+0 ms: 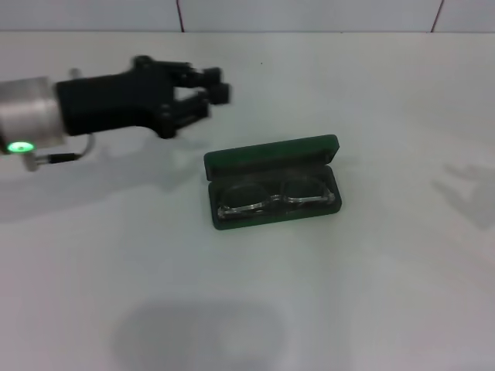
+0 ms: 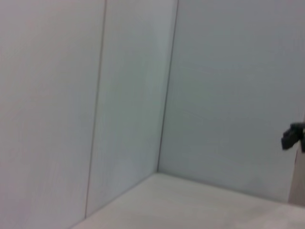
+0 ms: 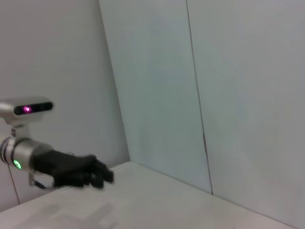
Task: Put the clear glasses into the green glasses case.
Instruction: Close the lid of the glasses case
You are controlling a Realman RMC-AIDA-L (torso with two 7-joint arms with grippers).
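The green glasses case (image 1: 271, 154) lies open in the middle of the table, its lid tipped back toward the far side. Inside its tray rest the clear glasses (image 1: 274, 199), lens across the full width, arms folded in. My left gripper (image 1: 219, 85) hovers up and to the left of the case, a short way off. Its fingers are slightly apart and hold nothing. The right wrist view catches the same left gripper (image 3: 102, 175) from afar over the table. My right gripper is out of view.
White table (image 1: 371, 294) with a white tiled wall (image 1: 309, 14) behind it. A faint shadow falls on the table at the right edge. A small dark part (image 2: 293, 136) shows at the edge of the left wrist view; I cannot tell what it is.
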